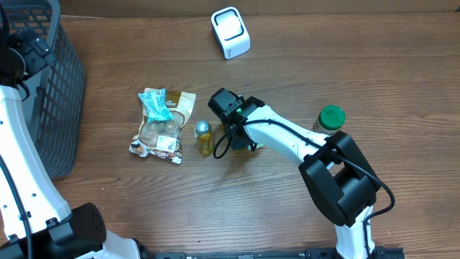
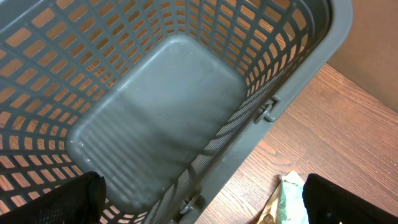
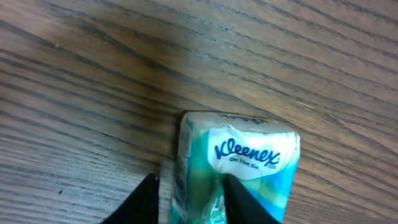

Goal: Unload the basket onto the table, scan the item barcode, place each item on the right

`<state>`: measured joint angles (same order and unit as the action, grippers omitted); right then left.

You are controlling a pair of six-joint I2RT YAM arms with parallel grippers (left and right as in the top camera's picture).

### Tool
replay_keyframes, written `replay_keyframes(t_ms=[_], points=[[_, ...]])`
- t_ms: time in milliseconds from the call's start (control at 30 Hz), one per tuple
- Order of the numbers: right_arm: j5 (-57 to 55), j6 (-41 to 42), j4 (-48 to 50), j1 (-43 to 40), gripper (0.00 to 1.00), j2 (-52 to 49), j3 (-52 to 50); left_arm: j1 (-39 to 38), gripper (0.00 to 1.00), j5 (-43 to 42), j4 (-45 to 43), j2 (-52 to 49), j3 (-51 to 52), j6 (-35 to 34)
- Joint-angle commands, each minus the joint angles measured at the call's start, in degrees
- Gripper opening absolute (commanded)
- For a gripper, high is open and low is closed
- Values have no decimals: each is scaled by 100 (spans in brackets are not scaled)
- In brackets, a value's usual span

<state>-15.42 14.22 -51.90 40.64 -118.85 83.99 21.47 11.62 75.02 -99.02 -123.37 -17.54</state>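
Right pincer (image 3: 189, 182) is still closing its two black fingers, one over and one beside the teal-and-white soft-film Kleenex tissue pack (image 3: 249, 155). The pack is not clamped yet and lies flat on the brown wood-grain tabletop (image 3: 93, 74), well apart from the white boxy barcode scanner (image 1: 230, 32) and on the robot's side of it; from overhead the arm hides the pack. Left pincer (image 2: 199, 208) hangs wide open and empty above the grey plastic lattice basket (image 2: 336, 37), far to the left of the scanner. The main risk, as I judge it, is the pack itself: a pillow of loose tissues in slick film gives under pressure, so it could squirm out or droop on the lift. Where the barcode is printed cannot be seen; if it faces the wood, carrying the pack to the scanner as it lies would present the wrong face. The film is glossy and creased, so glare or a wrinkle across the bars could also spoil a read. A small clear bottle of yellow liquid with a silvery cap (image 1: 204, 137), nearer the robot than the scanner, stands just beside the wrist and could be knocked over by a careless swing. The tabletop is matte and finely grooved.
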Motion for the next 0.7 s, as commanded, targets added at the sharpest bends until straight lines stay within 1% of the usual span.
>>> replay_keyframes(t_ms=[0,133,167,233,267,333,433,600,667], points=[[-68,76,-26,22,27,-90,-66,15,100,15,-22,-31,-52,103],[-258,76,-7,22,19,-94,-251,15,99,15,-22,-31,-52,103],[-256,79,-7,22,19,-94,-275,15,99,15,-22,-31,-52,103],[-251,76,-13,22,11,-94,-275,15,99,15,-22,-31,-52,103],[-254,72,-42,22,4,-85,-267,15,99,15,-22,-31,-52,103],[-251,76,-107,22,4,-85,-223,15,99,15,-22,-31,-52,103],[39,81,-402,4,4,-74,107,15,100,15,-22,-31,-52,103],[1040,76,-710,-164,4,48,769,15,99,15,-22,-31,-52,103],[1731,76,-717,-352,4,122,955,15,99,15,-22,-31,-52,103]])
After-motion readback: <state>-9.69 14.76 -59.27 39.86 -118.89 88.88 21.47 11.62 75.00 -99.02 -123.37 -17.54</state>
